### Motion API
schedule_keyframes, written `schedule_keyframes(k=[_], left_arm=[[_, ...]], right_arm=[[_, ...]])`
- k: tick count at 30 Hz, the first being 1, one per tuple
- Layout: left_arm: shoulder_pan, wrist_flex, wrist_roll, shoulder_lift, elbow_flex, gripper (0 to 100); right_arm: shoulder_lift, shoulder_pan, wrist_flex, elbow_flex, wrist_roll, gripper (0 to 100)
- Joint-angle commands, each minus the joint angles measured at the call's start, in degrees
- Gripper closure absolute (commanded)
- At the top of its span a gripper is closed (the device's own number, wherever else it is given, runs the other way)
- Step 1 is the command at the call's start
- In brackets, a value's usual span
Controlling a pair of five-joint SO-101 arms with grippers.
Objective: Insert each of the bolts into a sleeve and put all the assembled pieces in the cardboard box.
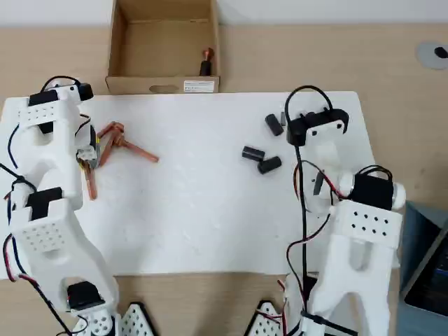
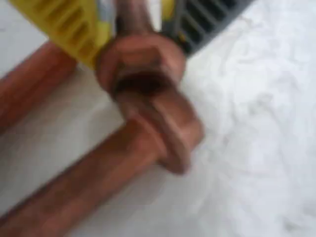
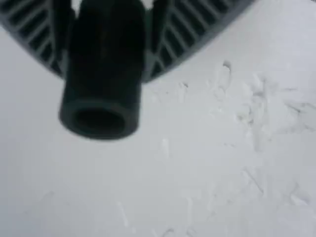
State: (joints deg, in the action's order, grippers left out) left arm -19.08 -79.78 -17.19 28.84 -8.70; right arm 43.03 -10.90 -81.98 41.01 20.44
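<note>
Two sets of jaws are mine, and both are holding something. My left jaws, one yellow and one dark, are closed on the shank of a copper held bolt [image 2: 140, 64]. Its hex head rests against the flange of a second bolt [image 2: 89, 182], which lies flat on the white mat [image 1: 210, 210]. A third bolt [image 2: 29, 89] lies just beside them, all at the mat's left side.

My right jaws clamp a black sleeve [image 3: 101, 74] just over the mat's right side, its open end clear of the fingers. One loose sleeve [image 1: 253, 152] and another loose sleeve [image 1: 269, 165] lie close together nearby.

Beyond the mat, on the counter [image 1: 392, 70], the cardboard box [image 1: 140, 84] holds one assembled piece [image 1: 206, 61] near its right wall.
</note>
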Motion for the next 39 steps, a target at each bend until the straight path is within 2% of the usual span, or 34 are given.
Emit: schedule_keyframes(k=[1,3,6,13,20,25,30,35,39], left_arm=[[-1.0,0.3,-0.5,2.8,-1.6,92],[-1.5,0.3,-0.5,3.6,-1.6,92],[-1.2,0.2,-0.5,3.7,-1.6,99],[-1.3,-0.3,-0.2,0.0,-1.1,99],[1.5,-6.9,0.3,-10.4,-1.5,99],[3.4,-12.8,5.2,-19.2,-1.6,99],[6.4,-18.3,5.5,-27.4,-1.0,99],[9.5,-19.3,6.4,-35.2,0.2,99],[12.6,-19.2,8.3,-44.3,5.2,99]], right_arm=[[1.3,-0.1,1.0,-0.4,0.4,98.8],[1.3,-0.1,1.0,-0.5,0.4,98.8],[1.5,-0.1,0.9,-0.6,0.4,98.8],[1.5,-0.1,-0.8,-2.7,0.4,98.8],[1.5,-0.1,-7.0,-10.6,0.4,98.8],[1.5,-0.1,-13.5,-14.8,0.0,98.8],[1.6,-0.2,-16.0,-17.7,-0.1,98.8],[1.8,-0.7,-18.6,-20.7,-0.1,98.8],[7.5,-0.7,-18.9,-21.6,-0.1,98.8]])
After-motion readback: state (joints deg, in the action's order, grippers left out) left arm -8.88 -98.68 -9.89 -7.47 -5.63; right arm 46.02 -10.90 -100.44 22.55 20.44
